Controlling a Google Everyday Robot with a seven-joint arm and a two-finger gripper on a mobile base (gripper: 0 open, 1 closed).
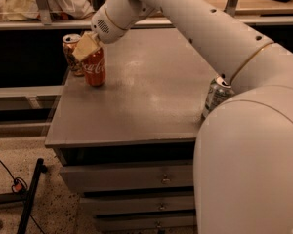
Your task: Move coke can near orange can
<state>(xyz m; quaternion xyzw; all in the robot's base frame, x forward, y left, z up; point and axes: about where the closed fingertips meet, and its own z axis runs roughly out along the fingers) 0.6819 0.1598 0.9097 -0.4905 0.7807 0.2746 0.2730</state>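
Orange can point(70, 51): upright on desk point(151, 106).
End effector point(86, 48): just right of the orange can, releasing the coke can point(94, 68), which stood beside the orange can.
Silver can point(216, 94): well right of the orange can.
Status: placement judged nearly complete; release underway.

1. The grey table point(151, 106) (a flat top over drawers) fills the middle of the frame.
2. The coke can point(94, 68) stands upright at upper left, near the table's left edge, with the gripper point(87, 47) opening at its top.
3. The orange can point(70, 50) stands just beside it, further left.
4. A silver can point(216, 95) stands at the right edge, well apart.
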